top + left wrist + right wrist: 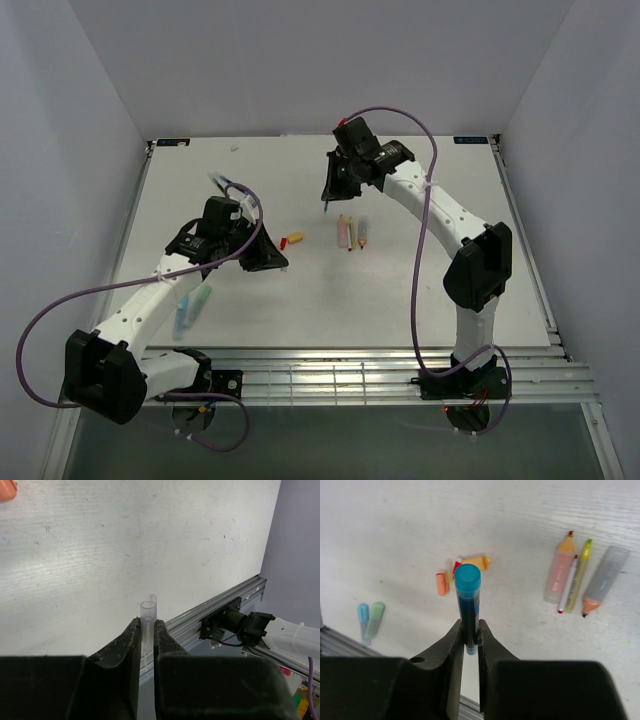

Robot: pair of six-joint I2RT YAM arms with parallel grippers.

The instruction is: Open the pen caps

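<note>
At upper centre of the top view, the right gripper [469, 627] is clamped on an upright blue pen [468, 597], held over the white table [420, 290]. Left of centre, the left gripper [146, 626] is pinched shut on a clear pen cap [148, 612]. Orange, red and yellow caps [292, 240] lie mid-table. Four uncapped pens [351, 232] lie just right of them. Blue and green highlighters [195, 305] lie at lower left.
</note>
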